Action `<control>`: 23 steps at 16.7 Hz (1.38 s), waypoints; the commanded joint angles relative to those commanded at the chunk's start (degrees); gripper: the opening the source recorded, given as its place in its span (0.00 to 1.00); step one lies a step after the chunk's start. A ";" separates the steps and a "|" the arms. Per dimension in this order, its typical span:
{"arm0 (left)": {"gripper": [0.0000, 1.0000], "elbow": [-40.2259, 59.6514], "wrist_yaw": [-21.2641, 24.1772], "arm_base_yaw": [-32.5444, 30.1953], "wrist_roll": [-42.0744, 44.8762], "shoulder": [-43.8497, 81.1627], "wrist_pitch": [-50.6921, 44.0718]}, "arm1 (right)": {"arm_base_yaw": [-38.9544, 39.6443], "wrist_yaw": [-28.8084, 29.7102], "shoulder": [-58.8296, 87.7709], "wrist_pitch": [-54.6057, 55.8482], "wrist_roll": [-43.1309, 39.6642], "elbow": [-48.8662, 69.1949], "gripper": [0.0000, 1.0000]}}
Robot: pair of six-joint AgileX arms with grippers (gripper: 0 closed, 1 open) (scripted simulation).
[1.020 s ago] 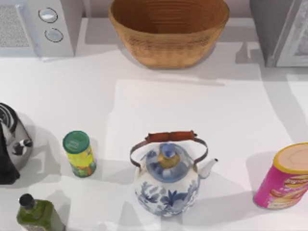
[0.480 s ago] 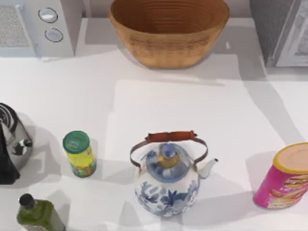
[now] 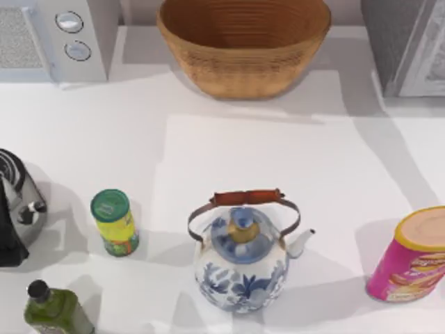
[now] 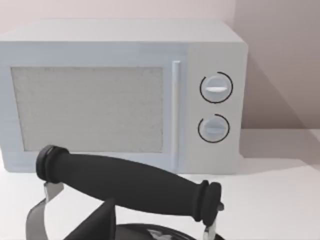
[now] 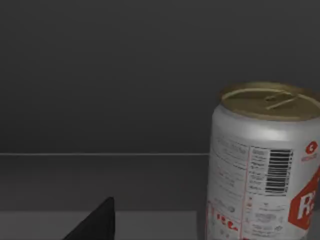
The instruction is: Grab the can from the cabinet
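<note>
Sitting upright on a dark shelf inside the cabinet, the can point(image 5: 265, 165) is right in front of the right gripper, off to one side of where it's aimed, with its dull gold top and silvery side facing the wrist camera. One dark fingertip point(image 5: 97, 222) of that gripper pokes into the wrist view, clear of the can, nothing pinched as far as I can see, but honestly I can't tell whether the pincer is spread or pressed together.

Biggest risk imo: since the can isn't centred ahead of the pincer, pushing straight in could clip its side with one finger and tip it over or shove it deeper against the back wall. It's a slick, round thing too, so a shallow off-centre pinch could let it squirt out.

Outside the cabinet point(image 3: 410, 42), the table point(image 3: 278, 160) has a wicker basket point(image 3: 243, 42), a blue-and-white teapot point(image 3: 243, 264), a green-lidded can point(image 3: 115, 223), a pink canister point(image 3: 410, 257) and an olive bottle point(image 3: 52, 309). The left arm is parked just above a black-handled kettle point(image 4: 125, 187), facing the microwave point(image 4: 120, 95).
</note>
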 joint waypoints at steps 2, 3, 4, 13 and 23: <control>1.00 0.00 0.00 0.00 0.00 0.00 0.00 | -1.05 -0.99 4.58 -0.02 0.00 4.68 1.00; 1.00 0.00 0.00 0.00 0.00 0.00 0.00 | -1.57 -1.48 6.39 -0.02 0.00 6.48 1.00; 1.00 0.00 0.00 0.00 0.00 0.00 0.00 | -1.97 -1.86 7.60 -0.01 0.00 7.69 1.00; 1.00 0.00 0.00 0.00 0.00 0.00 0.00 | -2.20 -2.08 8.27 -0.01 0.00 8.37 0.62; 1.00 0.00 0.00 0.00 0.00 0.00 0.00 | -2.20 -2.08 8.27 -0.01 0.00 8.37 0.00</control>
